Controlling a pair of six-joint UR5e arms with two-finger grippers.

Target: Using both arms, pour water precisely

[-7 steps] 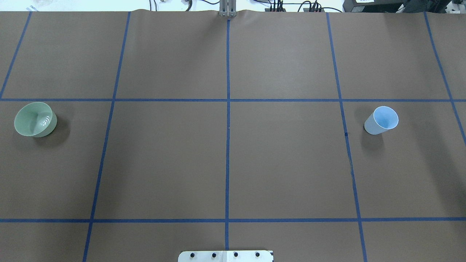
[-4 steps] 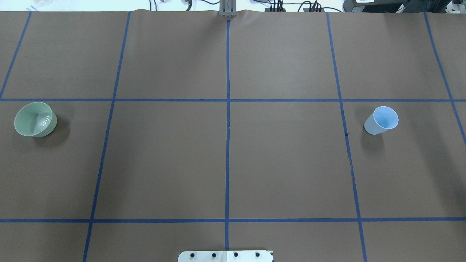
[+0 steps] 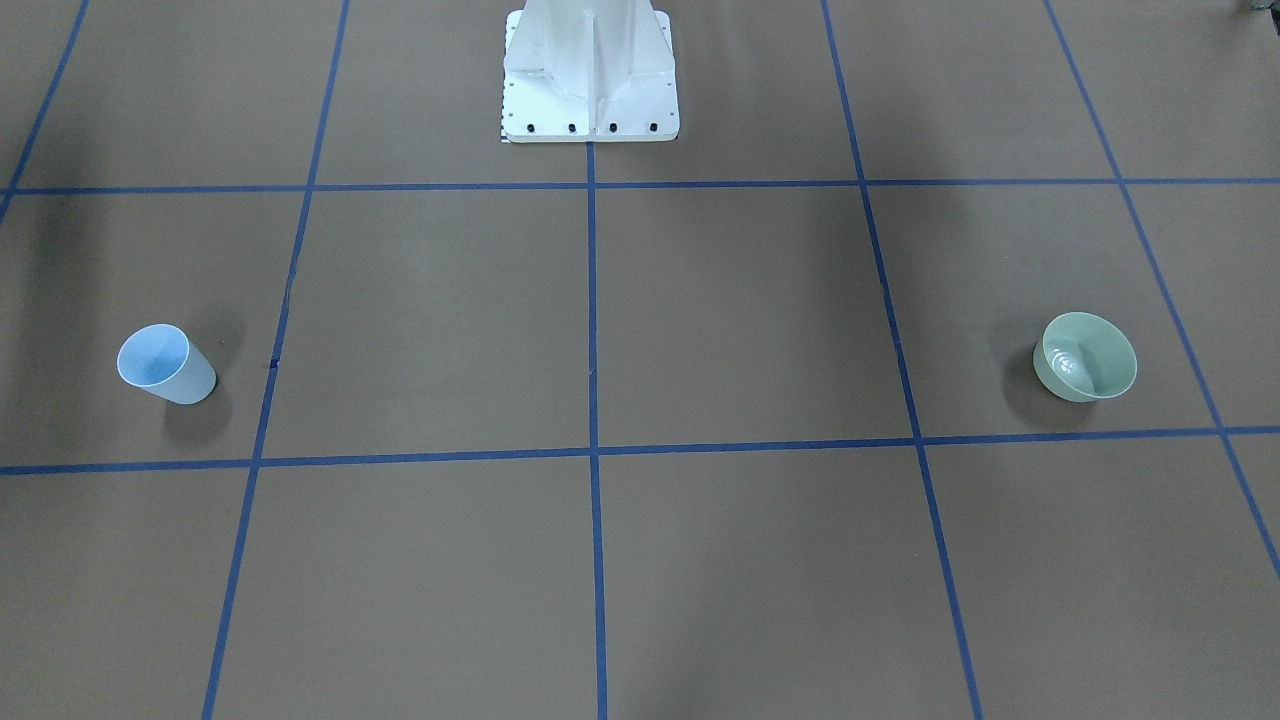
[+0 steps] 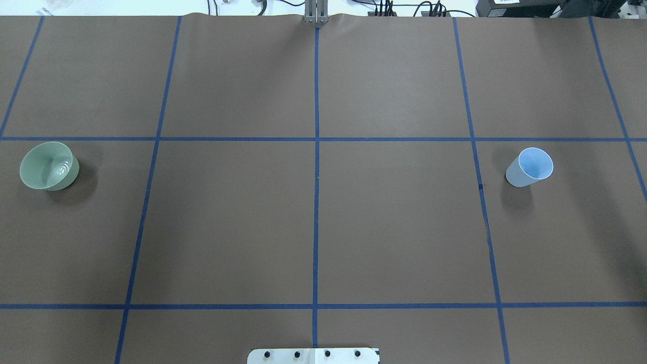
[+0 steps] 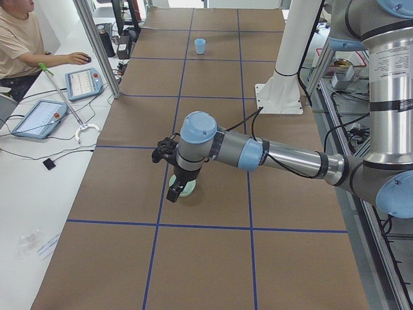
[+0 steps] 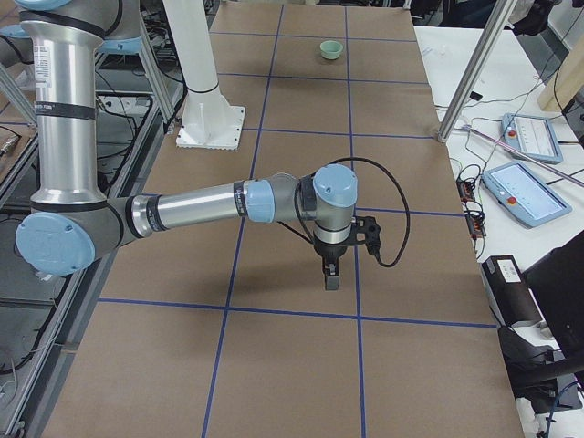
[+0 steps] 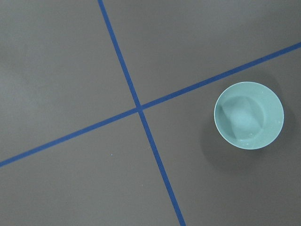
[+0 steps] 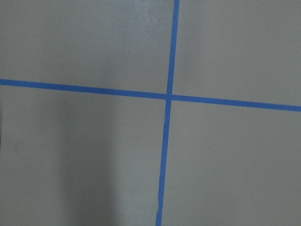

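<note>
Water [image 4: 61, 168] sits in the green bowl [image 4: 49, 166], far out on the robot's left of the counter [image 4: 313, 227]. The blue cup [image 4: 529, 167] stands upright, well apart on the right. Left gripper [image 5: 177, 192] hangs over the bowl, right gripper [image 6: 331, 274] over bare counter. Fingers apart or together? Can't tell for either (side views only). Risk, imo: wide bowl rim vs narrow cup mouth, so a quick tilt sheets water past it. A nudge could also topple that light cup.
</note>
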